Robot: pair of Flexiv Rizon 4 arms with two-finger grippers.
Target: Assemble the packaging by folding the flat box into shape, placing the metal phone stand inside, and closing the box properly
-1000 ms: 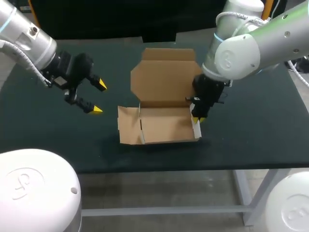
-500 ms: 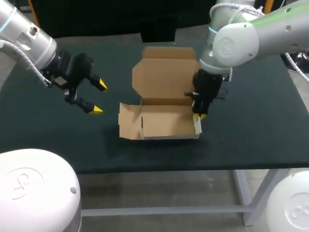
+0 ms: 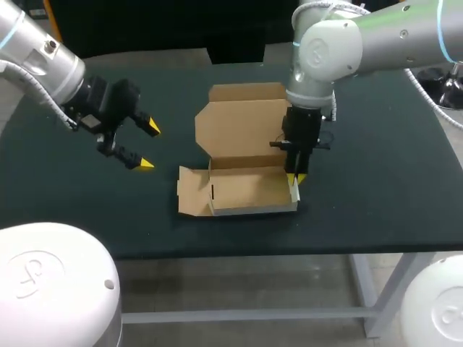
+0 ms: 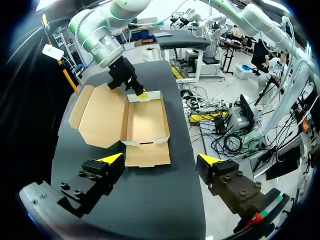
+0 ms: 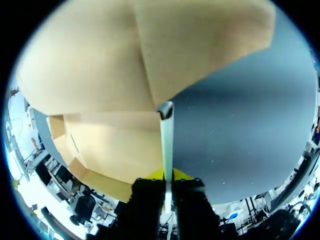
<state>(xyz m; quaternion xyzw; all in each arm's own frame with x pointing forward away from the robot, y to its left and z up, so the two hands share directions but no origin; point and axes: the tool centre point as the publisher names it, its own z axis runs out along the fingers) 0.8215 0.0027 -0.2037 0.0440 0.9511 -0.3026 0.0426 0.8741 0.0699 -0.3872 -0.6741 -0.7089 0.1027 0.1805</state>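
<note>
Since a second ago, the right arm has been swinging its big joint towards the far edge of the dark table and across to the left, and the one brown cardboard box has been shifting slightly with it, while the left arm is keeping its place. One box is lying in the middle of the table, its lid leaning open towards the far edge and its left side flap lying flat. Two arms are working here. The right gripper is pointing down at a slant at the box's right end, its jaws pressing together on the upright right side flap, whose pale edge is running between the two fingers. The left gripper is hovering above the table's left part, well apart from the box, angled down towards it, with its jaws standing wide apart and holding nothing.
</note>
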